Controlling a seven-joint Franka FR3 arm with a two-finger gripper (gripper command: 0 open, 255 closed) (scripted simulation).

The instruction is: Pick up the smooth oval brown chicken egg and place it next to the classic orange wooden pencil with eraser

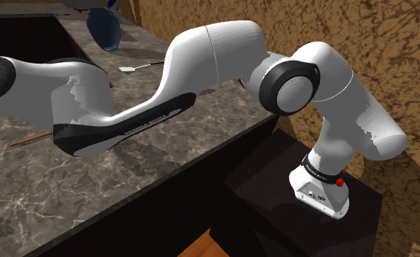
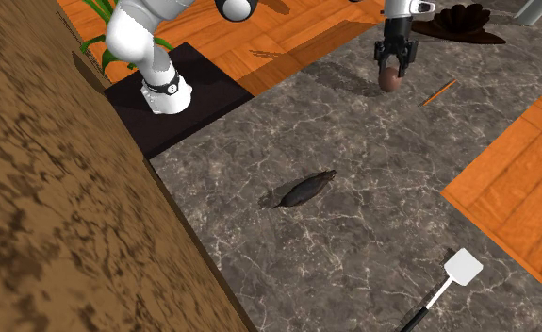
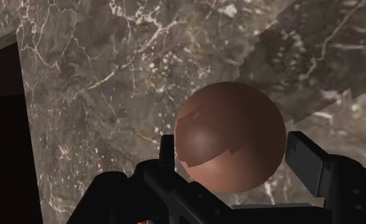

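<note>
- The gripper is hanging over the far end of a grey-brown marbled counter in the second exterior view, with its jaws clamping the brown egg between them.
- In the wrist view the egg is sitting round and glossy between the two black fingers. They are pressing on its sides, and the veined stone is spreading out behind it.
- A shadow is falling on the stone beyond the egg in the wrist view, and the egg is looking lifted clear of the counter rather than resting on it.
- The orange pencil is lying flat on the counter near the egg, towards the second exterior view's right and not touching it. In the shoulder view the pencil is peeking out from under the arm.
- A white spatula is lying on the counter well apart from the egg, and a dark oblong thing is lying between them in the middle of the stone.
- In the shoulder view a blue bowl is standing near the counter's far edge, just beside the spatula.
- A rough mottled brown wall is running along one side of the counter.
- Orange wooden flooring is showing beyond the counter's edges.
- The dark boxy stand is sitting against the counter's side, carrying the arm's white base.
- Green plant leaves are poking up behind the stand in the second exterior view.
</note>
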